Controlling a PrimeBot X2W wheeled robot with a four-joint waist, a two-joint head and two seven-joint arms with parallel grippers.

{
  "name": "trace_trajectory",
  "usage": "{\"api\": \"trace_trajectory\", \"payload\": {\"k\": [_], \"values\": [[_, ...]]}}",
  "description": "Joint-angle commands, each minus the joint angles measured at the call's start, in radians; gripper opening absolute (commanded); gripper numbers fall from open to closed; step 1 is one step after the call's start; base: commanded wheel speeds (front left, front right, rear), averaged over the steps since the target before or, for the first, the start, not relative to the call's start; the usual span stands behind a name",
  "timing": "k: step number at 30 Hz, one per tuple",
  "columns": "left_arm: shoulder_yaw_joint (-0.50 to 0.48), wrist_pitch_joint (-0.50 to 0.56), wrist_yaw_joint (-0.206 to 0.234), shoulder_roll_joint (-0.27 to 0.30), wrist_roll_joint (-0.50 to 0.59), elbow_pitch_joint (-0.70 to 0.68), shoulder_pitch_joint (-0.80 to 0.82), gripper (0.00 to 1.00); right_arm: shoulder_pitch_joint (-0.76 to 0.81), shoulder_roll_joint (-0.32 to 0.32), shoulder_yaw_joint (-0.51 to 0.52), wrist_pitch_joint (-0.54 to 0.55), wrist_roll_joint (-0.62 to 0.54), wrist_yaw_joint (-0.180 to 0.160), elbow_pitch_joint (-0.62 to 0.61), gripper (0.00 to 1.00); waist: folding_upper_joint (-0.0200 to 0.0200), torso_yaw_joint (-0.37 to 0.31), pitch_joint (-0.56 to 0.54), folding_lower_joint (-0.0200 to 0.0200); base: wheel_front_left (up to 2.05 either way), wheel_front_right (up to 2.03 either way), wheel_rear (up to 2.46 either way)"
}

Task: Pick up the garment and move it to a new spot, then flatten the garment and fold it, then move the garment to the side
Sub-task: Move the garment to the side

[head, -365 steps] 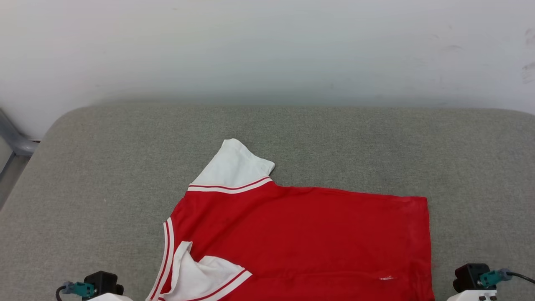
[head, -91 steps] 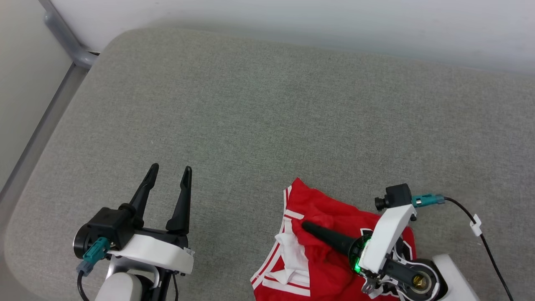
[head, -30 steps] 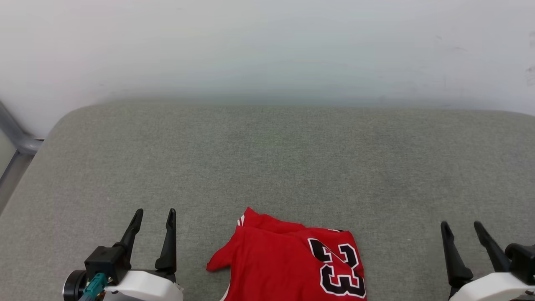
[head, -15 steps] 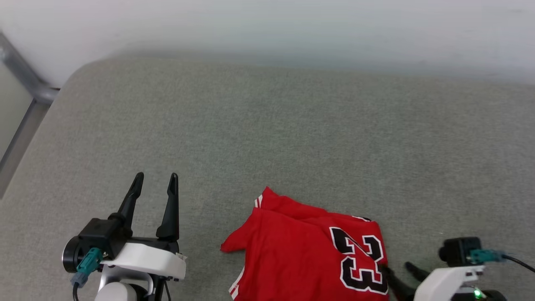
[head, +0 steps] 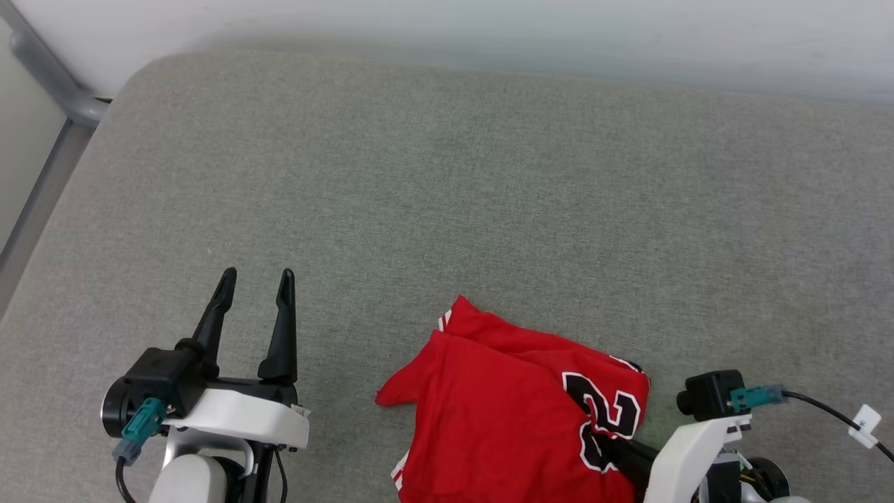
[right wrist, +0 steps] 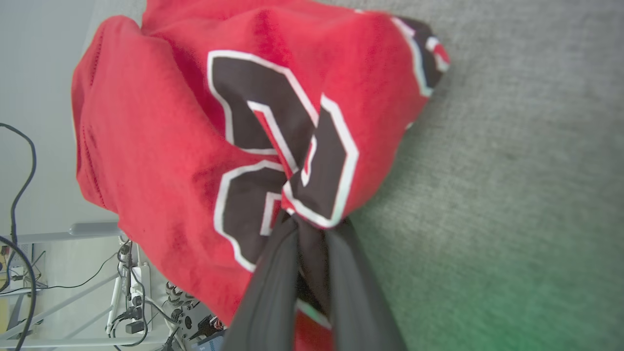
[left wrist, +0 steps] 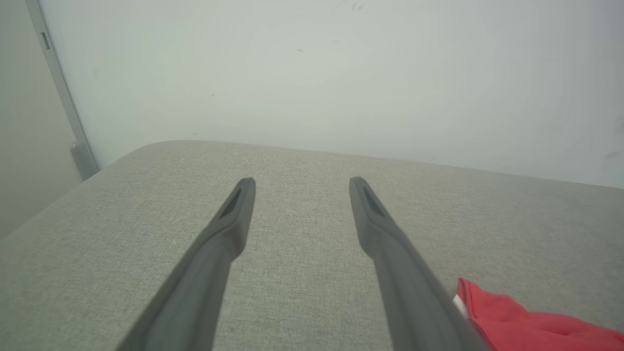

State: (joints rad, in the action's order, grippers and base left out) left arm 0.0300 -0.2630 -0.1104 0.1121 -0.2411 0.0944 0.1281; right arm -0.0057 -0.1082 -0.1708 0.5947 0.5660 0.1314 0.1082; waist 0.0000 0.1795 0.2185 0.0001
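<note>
The garment [head: 503,412] is a red jersey lying folded and rumpled on the grey cushion [head: 447,181] near the front edge. Part of a black-and-white number print faces up on its right side. My right gripper [head: 607,443] reaches in from the lower right and is shut on the garment's right edge. In the right wrist view its fingers [right wrist: 273,292] meet at the gripper tip [right wrist: 312,224], pinching a fold of the garment [right wrist: 161,136] at the number print. My left gripper [head: 255,279] hovers open and holds nothing, left of the jersey. In the left wrist view the left gripper [left wrist: 297,183] points over bare cushion, with a corner of the garment [left wrist: 516,326] at lower right.
A pale wall [head: 489,28] runs behind the cushion and a grey metal frame [head: 49,77] stands at its far left corner. A black cable [head: 831,419] trails from my right wrist. Cables and a power strip [right wrist: 131,287] lie beyond the cushion's edge.
My right gripper has gone from open beside the garment to shut on its right edge, bunching the number print. The head camera has tilted down. The left gripper stays open.
</note>
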Motion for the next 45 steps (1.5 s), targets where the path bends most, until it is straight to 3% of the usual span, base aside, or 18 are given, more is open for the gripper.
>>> {"api": "trace_trajectory", "payload": {"k": [1,9,16,21,29,37,45], "values": [[-0.001,-0.002,-0.002,-0.004,0.003,0.002,0.002,1.00,-0.003,-0.005,-0.013,-0.002,0.000,-0.002,0.013,0.00,0.0000,-0.007,-0.007,-0.0001,0.00,0.00,0.00],[-0.013,-0.002,-0.002,0.007,0.042,-0.004,-0.018,1.00,-0.033,-0.073,-0.051,-0.015,-0.041,-0.001,-0.076,0.00,0.0000,-0.081,-0.050,-0.0001,0.00,0.00,0.00],[-0.017,-0.002,-0.002,0.007,0.061,-0.041,-0.034,1.00,-0.027,-0.155,0.000,0.036,-0.104,-0.001,-0.114,0.00,0.0000,-0.211,-0.045,-0.0001,0.00,0.00,0.00],[-0.015,-0.002,-0.007,0.021,0.071,-0.078,-0.010,1.00,-0.066,-0.186,0.045,0.042,-0.144,-0.001,-0.112,0.00,0.0000,-0.320,0.012,-0.0001,0.00,0.00,0.00],[0.016,0.000,-0.015,0.080,0.077,-0.140,0.074,1.00,-0.220,-0.171,0.115,-0.030,-0.226,-0.002,-0.062,0.00,0.0000,-0.455,0.181,-0.0001,0.00,0.00,0.00],[0.039,0.021,-0.018,0.152,0.062,-0.206,0.155,1.00,-0.389,-0.185,0.288,-0.090,-0.360,-0.001,0.019,0.00,0.0000,-0.502,0.302,-0.0001,0.00,0.00,0.00],[0.074,0.056,-0.019,0.196,0.046,-0.296,0.235,1.00,-0.517,-0.266,0.517,-0.109,-0.499,-0.001,0.104,0.00,0.0000,-0.461,0.399,-0.0001,0.00,0.00,0.00]]}}
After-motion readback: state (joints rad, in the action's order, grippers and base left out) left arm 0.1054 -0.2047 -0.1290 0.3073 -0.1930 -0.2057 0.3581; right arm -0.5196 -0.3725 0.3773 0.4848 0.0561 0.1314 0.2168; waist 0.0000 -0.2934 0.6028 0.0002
